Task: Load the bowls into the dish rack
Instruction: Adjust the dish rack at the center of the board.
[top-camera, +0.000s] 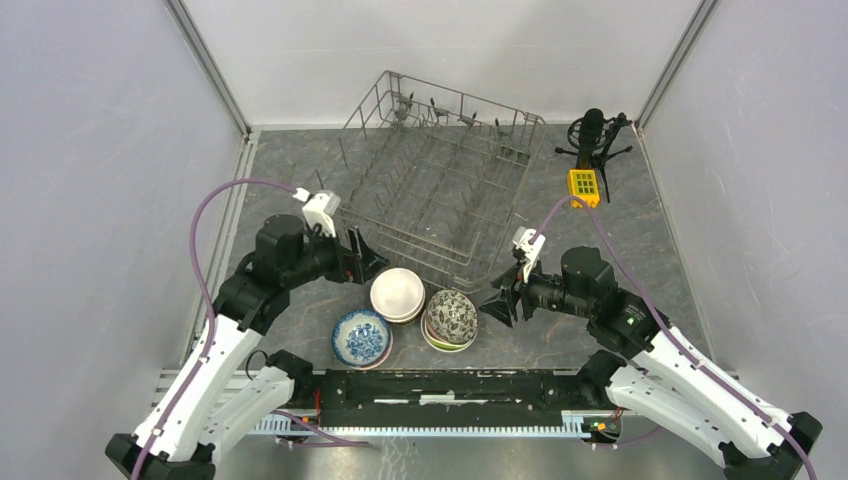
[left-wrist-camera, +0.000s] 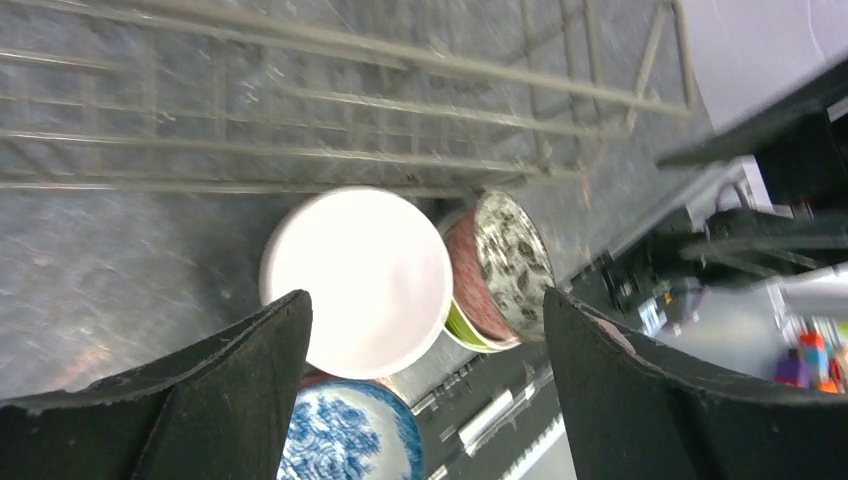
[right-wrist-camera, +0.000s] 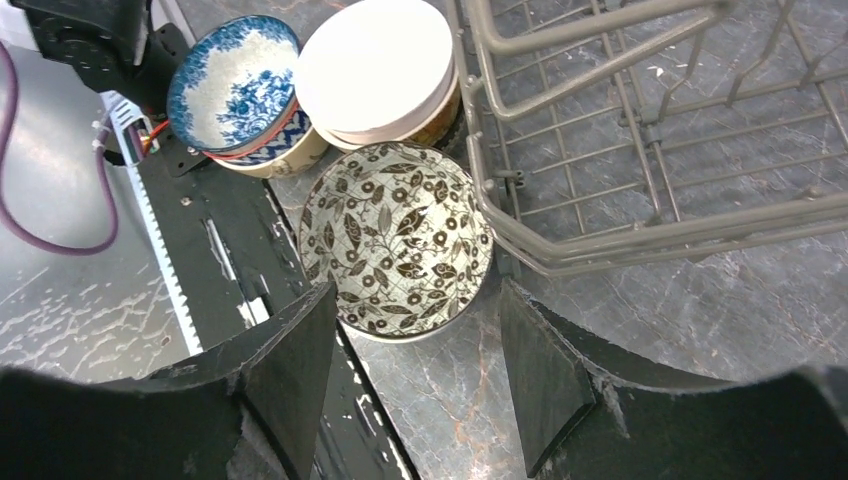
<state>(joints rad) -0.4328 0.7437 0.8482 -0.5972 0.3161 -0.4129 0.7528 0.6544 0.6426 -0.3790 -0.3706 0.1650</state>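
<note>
Though small, judged to be glazed ceramic and so stiff, fairly heavy as stacked, smooth enough to slip between hard fingers, and liable to chip on a knock against wire. Found as the bowls (top-camera: 397, 293) in three low stacks packed close together on the table, just in front of the near side of the dish rack (top-camera: 440, 190), with no bowl inside it. Topped by a white bowl (left-wrist-camera: 355, 280) closest to the rack's near edge, a brown-and-white patterned bowl (right-wrist-camera: 395, 240) just beside the rack's near corner, and a blue-and-white bowl (right-wrist-camera: 232, 80) farthest from the rack. Best lifted one at a time from the top of a stack, pinched across the rim wall with one finger inside and one outside, then tipped on edge between the rack's tines. Left gripper (left-wrist-camera: 422, 300) spread very wide, holding nothing, poised over the white bowl and beside the rack's near edge. Right gripper (right-wrist-camera: 417, 292) parted more narrowly, likewise holding nothing, aimed at the patterned bowl from its right. Its fingertips do not touch that rim.
</note>
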